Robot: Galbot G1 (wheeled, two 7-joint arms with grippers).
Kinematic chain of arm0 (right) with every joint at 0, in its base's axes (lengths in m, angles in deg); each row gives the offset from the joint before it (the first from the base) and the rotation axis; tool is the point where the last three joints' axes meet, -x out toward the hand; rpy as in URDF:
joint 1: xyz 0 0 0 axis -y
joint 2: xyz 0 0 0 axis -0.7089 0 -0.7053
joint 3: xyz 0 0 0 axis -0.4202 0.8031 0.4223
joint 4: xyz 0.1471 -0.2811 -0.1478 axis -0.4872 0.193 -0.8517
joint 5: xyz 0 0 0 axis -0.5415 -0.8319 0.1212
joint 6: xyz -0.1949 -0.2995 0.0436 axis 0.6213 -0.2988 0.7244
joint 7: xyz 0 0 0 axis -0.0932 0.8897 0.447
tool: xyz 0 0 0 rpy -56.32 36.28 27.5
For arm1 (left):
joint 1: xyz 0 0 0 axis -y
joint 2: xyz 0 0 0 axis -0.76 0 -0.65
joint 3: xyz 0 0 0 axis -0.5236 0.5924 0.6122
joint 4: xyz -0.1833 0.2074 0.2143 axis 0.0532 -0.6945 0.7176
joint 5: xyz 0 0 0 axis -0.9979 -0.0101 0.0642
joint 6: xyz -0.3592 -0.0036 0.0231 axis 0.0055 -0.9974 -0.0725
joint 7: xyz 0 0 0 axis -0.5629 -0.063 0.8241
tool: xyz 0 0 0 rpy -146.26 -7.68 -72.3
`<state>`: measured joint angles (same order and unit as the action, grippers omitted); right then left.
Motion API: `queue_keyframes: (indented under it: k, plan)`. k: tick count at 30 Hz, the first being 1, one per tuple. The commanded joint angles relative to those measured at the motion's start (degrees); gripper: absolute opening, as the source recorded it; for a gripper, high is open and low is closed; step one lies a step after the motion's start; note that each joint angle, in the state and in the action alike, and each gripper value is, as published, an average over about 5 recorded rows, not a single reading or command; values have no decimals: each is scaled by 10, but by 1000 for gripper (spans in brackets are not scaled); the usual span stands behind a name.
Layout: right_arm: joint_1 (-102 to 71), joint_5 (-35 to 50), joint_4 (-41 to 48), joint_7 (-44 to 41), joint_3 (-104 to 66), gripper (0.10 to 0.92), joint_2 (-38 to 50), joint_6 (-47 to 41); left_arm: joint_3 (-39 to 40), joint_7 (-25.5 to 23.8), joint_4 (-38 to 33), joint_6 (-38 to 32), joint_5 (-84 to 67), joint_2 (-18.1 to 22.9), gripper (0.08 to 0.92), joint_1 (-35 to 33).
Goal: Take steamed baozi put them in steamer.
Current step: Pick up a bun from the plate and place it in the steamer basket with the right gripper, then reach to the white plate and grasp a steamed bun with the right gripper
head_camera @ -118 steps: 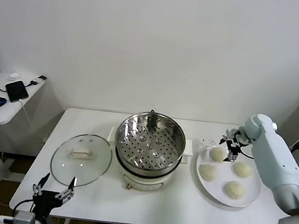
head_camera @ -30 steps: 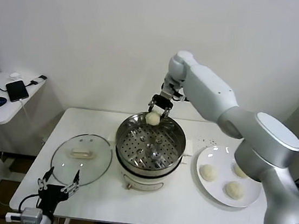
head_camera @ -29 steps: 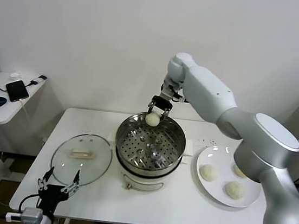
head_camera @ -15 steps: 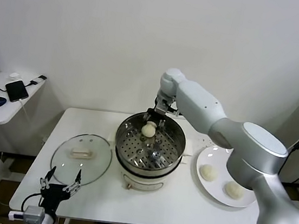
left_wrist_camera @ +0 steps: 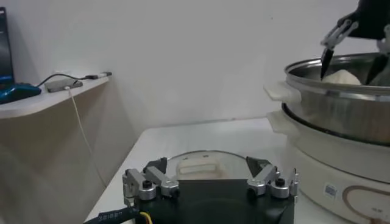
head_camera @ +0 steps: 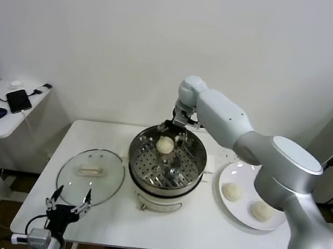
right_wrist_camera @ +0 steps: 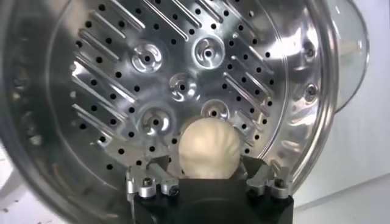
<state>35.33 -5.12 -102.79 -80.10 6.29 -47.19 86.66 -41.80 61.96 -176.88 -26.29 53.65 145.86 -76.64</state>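
A: Head cam?
B: Right gripper point(head_camera: 170, 135) over steamer point(head_camera: 167, 160) back rim; two baozi on plate point(head_camera: 238, 212). Left gripper point(head_camera: 67, 202) idle, spread, near lid point(head_camera: 91, 176).
A: Wrist?
B: Bun point(right_wrist_camera: 209, 148) on tray, fingers point(right_wrist_camera: 148, 181) spread beside it; contact unclear.

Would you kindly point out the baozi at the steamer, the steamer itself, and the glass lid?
baozi point(right_wrist_camera: 209, 148): right wrist view, middle of its pale dome.
steamer point(head_camera: 192, 175): head view, its shiny steel outer wall.
glass lid point(head_camera: 91, 170): head view, its white handle at the centre.
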Motion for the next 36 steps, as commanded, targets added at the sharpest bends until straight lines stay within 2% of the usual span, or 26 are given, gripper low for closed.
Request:
queue_keyframes:
  k: [1, 8, 11, 21, 27, 36]
  plan:
    - [42, 102, -25, -100, -53, 822, 46, -226, 0, -2, 1, 3, 0, 3, 823, 4]
    - [63, 186, -99, -84, -63, 823, 150, -497, -4, -9, 2, 12, -6, -5, 823, 12]
    - [63, 216, -138, -78, -55, 823, 204, -574, -7, -11, 6, 15, -10, -9, 823, 16]
    - [42, 235, -254, -16, -11, 823, 360, -683, -7, -16, 5, 20, -13, -12, 823, 14]
    - [9, 231, -329, 6, 23, 823, 436, -717, -14, -16, 6, 25, -17, -14, 823, 16]
    - [-127, 196, -393, 45, -36, 823, 487, -747, -5, -14, 2, 21, -17, -11, 823, 9]
